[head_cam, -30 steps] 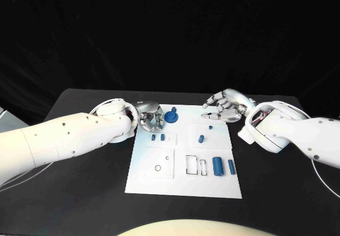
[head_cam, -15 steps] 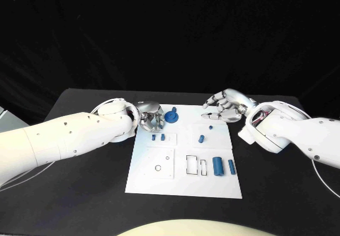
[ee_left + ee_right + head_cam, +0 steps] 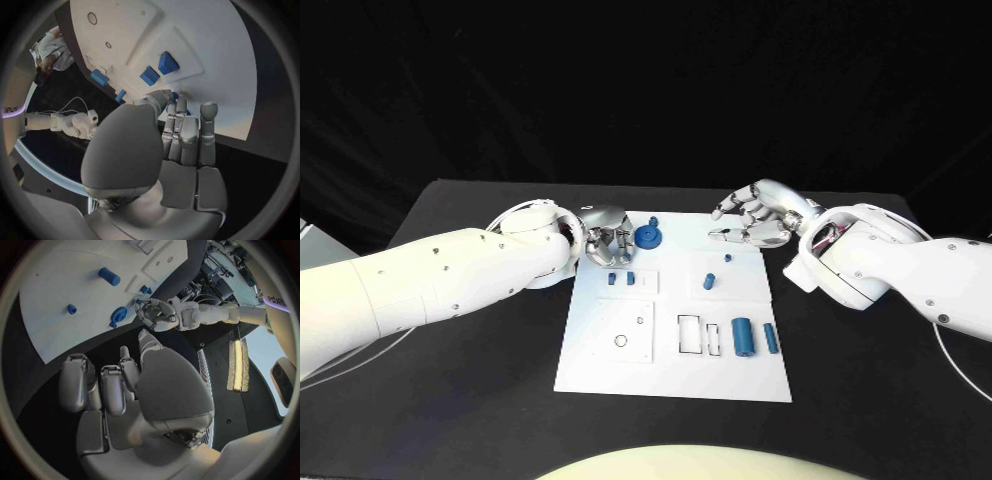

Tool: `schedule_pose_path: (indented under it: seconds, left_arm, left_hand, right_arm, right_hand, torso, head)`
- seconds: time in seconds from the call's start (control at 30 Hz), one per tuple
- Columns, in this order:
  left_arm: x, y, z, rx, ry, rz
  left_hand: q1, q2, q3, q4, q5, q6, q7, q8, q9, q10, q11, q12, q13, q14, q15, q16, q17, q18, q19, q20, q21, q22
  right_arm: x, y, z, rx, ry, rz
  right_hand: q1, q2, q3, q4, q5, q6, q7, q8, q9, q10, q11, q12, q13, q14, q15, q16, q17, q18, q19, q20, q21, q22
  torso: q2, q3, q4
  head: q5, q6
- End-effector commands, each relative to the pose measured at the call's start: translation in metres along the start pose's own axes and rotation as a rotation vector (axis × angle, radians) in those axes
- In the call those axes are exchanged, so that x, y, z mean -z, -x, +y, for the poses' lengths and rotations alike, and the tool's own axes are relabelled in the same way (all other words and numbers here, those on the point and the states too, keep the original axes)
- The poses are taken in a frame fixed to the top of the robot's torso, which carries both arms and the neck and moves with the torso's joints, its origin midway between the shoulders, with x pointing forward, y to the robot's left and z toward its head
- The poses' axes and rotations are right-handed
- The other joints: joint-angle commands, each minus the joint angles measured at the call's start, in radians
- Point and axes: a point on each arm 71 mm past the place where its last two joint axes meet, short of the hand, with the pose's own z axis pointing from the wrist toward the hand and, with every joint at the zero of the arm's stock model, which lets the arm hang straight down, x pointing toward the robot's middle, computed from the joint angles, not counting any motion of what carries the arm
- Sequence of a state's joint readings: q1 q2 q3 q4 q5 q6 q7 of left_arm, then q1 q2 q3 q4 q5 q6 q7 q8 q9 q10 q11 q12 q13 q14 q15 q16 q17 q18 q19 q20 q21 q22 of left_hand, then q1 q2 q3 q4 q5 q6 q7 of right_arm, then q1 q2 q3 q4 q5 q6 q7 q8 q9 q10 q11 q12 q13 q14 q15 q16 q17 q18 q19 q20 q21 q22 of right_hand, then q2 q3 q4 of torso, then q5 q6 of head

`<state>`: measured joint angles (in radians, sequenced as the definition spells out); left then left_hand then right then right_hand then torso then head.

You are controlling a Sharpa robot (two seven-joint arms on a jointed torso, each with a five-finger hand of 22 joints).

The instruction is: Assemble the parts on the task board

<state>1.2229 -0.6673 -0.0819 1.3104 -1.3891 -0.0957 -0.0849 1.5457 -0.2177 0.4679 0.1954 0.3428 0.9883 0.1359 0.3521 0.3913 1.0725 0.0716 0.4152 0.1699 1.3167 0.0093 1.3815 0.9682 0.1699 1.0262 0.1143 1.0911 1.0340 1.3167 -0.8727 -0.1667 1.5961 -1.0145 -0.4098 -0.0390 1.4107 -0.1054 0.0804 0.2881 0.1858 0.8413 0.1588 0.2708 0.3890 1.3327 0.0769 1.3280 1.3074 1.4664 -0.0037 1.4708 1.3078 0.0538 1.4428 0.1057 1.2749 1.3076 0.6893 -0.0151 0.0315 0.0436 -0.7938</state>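
Task board [image 3: 678,372] carries seven blue parts [image 3: 743,337]; the left [image 3: 606,243] hand likely holds a small blue part, the right [image 3: 751,221] curls empty.

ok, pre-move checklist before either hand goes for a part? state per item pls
1. Left hand free: no, fingers curled, likely a small blue part in them.
2. Right hand free: ok, hovers at the board's far right corner, holds nothing.
3. Round blue part reachable: ok, stands at the far edge beside the left hand, apart from it.
4. Task board flat on the table: ok.
5. Two blue cylinders loose near the rectangular slots: ok, lying flat.
6. Small pegs seated: cannot tell.
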Motion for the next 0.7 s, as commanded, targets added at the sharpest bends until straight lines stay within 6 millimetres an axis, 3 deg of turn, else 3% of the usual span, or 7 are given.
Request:
schedule_pose_path:
  seconds: [0.03, 0.47, 0.7]
  left_arm:
    - [-0.0004, -0.0084, -0.0012, 0.005, -0.003, 0.045]
    - [0.0021, -0.0086, -0.0001, 0.014, -0.006, 0.033]
    - [0.0024, -0.0077, 0.0002, 0.024, -0.007, 0.017]
  left_hand:
    - [-0.008, 0.005, -0.002, -0.006, 0.002, 0.005, -0.001, 0.000, 0.002, 0.007, 0.002, -0.003, -0.001, 0.009, -0.001, 0.003, 0.001, -0.019, 0.005, 0.000, 0.005, 0.001]
    - [-0.013, 0.000, -0.002, -0.009, 0.001, -0.002, 0.002, -0.009, 0.000, 0.006, 0.005, -0.015, -0.002, 0.008, 0.002, 0.003, -0.004, -0.018, 0.003, 0.000, 0.003, 0.000]
    - [-0.025, -0.011, 0.006, -0.015, 0.003, -0.039, 0.009, -0.046, -0.009, 0.012, 0.009, -0.037, -0.001, 0.005, 0.006, 0.004, -0.011, -0.018, 0.000, 0.003, 0.002, 0.000]
  right_arm:
    - [0.0002, -0.0012, 0.0008, 0.007, 0.007, 0.013]
    - [0.0004, -0.0007, 0.0001, 0.008, 0.006, 0.011]
    - [0.0003, -0.0006, -0.0001, 0.008, 0.006, 0.011]
  right_hand:
    - [-0.004, 0.007, 0.004, 0.001, 0.002, -0.003, -0.001, 0.007, -0.001, 0.002, -0.003, 0.003, 0.015, 0.054, 0.002, -0.006, 0.055, 0.011, 0.000, -0.004, -0.001, 0.092]
    - [-0.004, 0.007, 0.004, 0.001, 0.002, -0.003, -0.001, 0.007, -0.001, 0.002, -0.003, 0.003, 0.015, 0.054, 0.002, -0.006, 0.055, 0.011, 0.000, -0.004, -0.001, 0.092]
    - [-0.004, 0.007, 0.004, 0.001, 0.002, -0.003, -0.001, 0.007, -0.001, 0.002, -0.003, 0.003, 0.015, 0.054, 0.002, -0.006, 0.055, 0.011, 0.000, -0.004, -0.001, 0.092]
  torso:
    - [-0.001, -0.0003, 0.0009]
    - [-0.001, -0.0011, 0.0007]
    - [-0.001, -0.0006, 0.0004]
  head:
    - [-0.001, 0.000]
    - [0.001, 0.001]
    - [0.002, 0.001]
